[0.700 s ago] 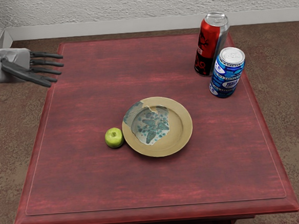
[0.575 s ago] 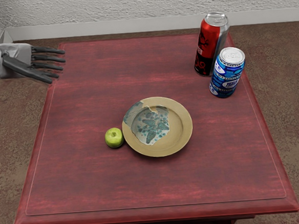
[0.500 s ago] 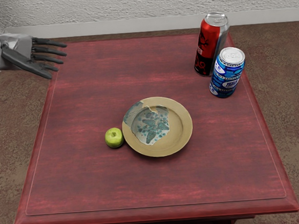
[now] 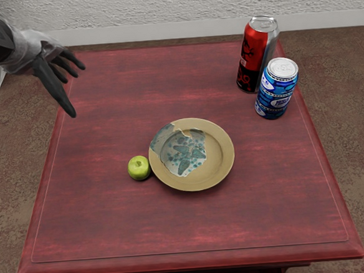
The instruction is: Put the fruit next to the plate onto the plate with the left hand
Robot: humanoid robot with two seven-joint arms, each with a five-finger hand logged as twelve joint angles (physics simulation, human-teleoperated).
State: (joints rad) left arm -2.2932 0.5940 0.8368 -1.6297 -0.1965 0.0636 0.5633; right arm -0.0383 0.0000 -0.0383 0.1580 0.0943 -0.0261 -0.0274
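Note:
A small green apple (image 4: 138, 167) lies on the red table, touching the left rim of the tan plate (image 4: 221, 165) with a blue-green centre. My left hand (image 4: 59, 73) hovers over the table's far left corner, well above and to the left of the apple. Its dark fingers are spread and hold nothing, with one long finger pointing down toward the table. The right arm is out of view.
A red can (image 4: 256, 53) and a blue can (image 4: 276, 87) stand close together at the back right. The red wooden table (image 4: 113, 229) ends beneath the hand's fingers; brown carpet surrounds it.
The left hand has risen and turned, its arm now reaching in from the top-left corner, with fingers angled down over the table corner. Apple, plate and cans have not moved.

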